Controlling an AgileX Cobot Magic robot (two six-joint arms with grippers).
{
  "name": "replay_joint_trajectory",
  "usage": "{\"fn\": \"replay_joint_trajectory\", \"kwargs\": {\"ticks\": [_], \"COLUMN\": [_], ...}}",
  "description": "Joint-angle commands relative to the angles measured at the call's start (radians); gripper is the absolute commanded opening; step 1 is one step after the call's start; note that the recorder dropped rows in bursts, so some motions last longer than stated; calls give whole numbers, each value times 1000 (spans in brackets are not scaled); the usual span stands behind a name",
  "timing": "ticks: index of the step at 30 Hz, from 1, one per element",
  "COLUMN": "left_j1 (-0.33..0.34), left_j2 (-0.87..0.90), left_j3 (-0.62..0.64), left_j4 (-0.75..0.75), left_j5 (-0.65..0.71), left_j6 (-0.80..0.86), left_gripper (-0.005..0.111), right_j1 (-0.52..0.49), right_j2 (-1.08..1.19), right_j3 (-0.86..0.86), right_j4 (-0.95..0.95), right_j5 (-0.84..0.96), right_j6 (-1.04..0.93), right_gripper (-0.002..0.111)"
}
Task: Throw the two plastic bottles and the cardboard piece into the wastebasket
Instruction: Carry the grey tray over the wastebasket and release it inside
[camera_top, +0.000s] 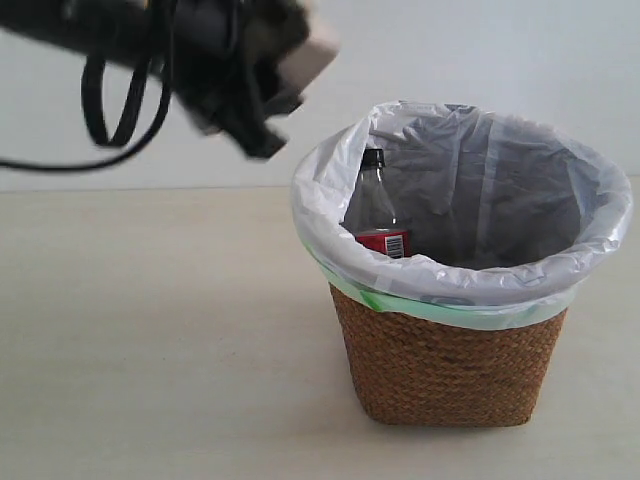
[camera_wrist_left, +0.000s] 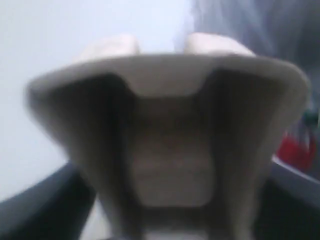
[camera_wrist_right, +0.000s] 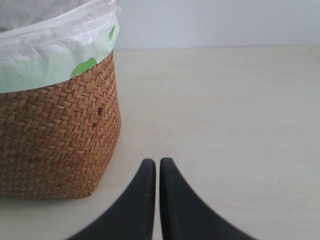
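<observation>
Cardboard piece comes first: we see it pale and blurred at the tip of the left pincer, up in the air to the left of the wastebasket and higher than its rim. The left arm reaches in from the upper left, slanting down toward the basket, with black cables looping beneath it. Inside the wastebasket, at the left side of the white bag liner, the bottle with the black cap and red label stands upright. The basket stands on the pale surface. In the left wrist view the cardboard fills nearly everything between two dark fingers; we cannot tell whether they clamp it or stand loose of it. The right pincer is well above the surface just beside the basket, tips pressed together, holding nothing.
</observation>
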Motion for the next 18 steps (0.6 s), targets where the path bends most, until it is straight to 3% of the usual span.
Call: {"fn": "replay_joint_trajectory", "kwargs": {"ticks": [1, 5, 11, 13, 15, 18], "left_j1": [-50, -50, -50, -50, -26, 97], "left_j2": [-7, -7, -7, -7, -18, -54], "left_j3": [-123, -123, -119, -120, -117, -107], "left_j4": [-61, -59, -32, -32, -63, -254], "left_j5": [-2, 183, 289, 332, 325, 334], "left_j6": [-53, -45, -33, 40, -20, -27], "left_gripper": [108, 107, 107, 107, 107, 107], "right_j1": [-6, -6, -6, -6, -6, -6], "right_j2": [-5, -5, -5, -5, -5, -5], "right_j3": [0, 0, 0, 0, 0, 0], "right_j4": [-6, -6, -6, -6, -6, -6], "right_j5": [-5, -5, -5, -5, -5, -5], "right_j6": [-4, -4, -4, -4, -4, -4], "right_gripper": [0, 0, 0, 0, 0, 0]}}
